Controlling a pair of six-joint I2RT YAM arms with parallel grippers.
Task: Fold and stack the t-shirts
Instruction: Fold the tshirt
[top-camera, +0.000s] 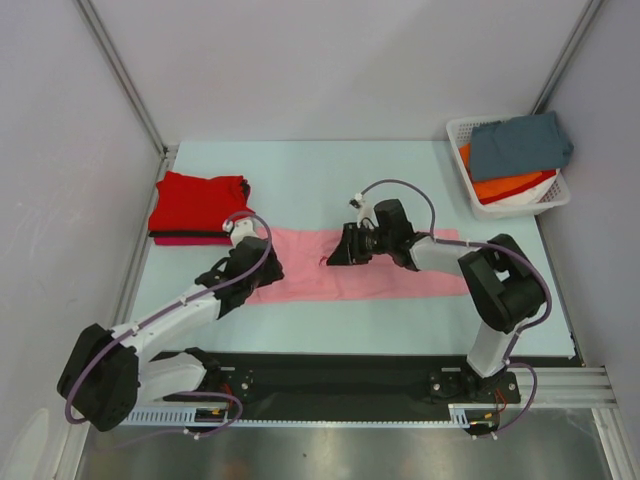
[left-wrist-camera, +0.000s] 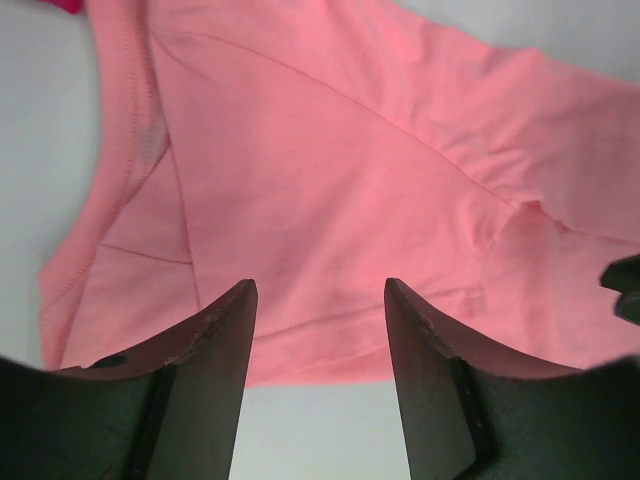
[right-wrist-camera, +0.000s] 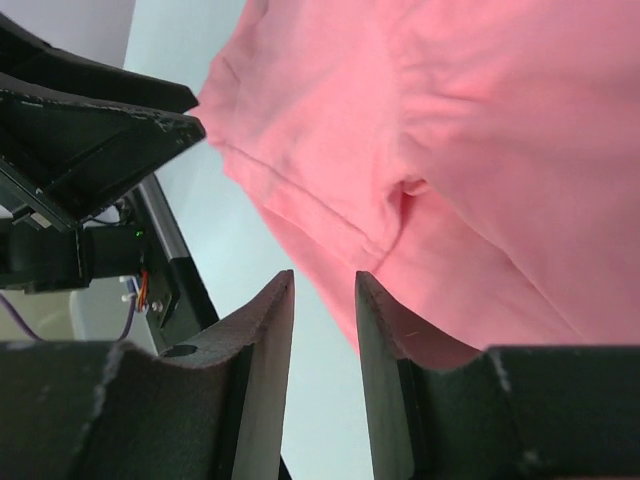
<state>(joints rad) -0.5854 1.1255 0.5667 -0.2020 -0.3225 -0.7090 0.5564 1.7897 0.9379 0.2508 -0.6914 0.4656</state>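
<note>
Left tool half open, empty; right tool slightly apart, empty; both over pink t-shirt

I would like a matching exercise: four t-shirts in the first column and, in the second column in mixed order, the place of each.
Column one:
1. pink t-shirt
2. red t-shirt
3. grey-blue t-shirt
4. orange t-shirt

Column two:
a. top of the pile in the basket
b. lying across the middle of the table
c. in the basket, under another shirt
d. folded, at the table's far left

Pairs: 1-b; 2-d; 3-a; 4-c
</note>
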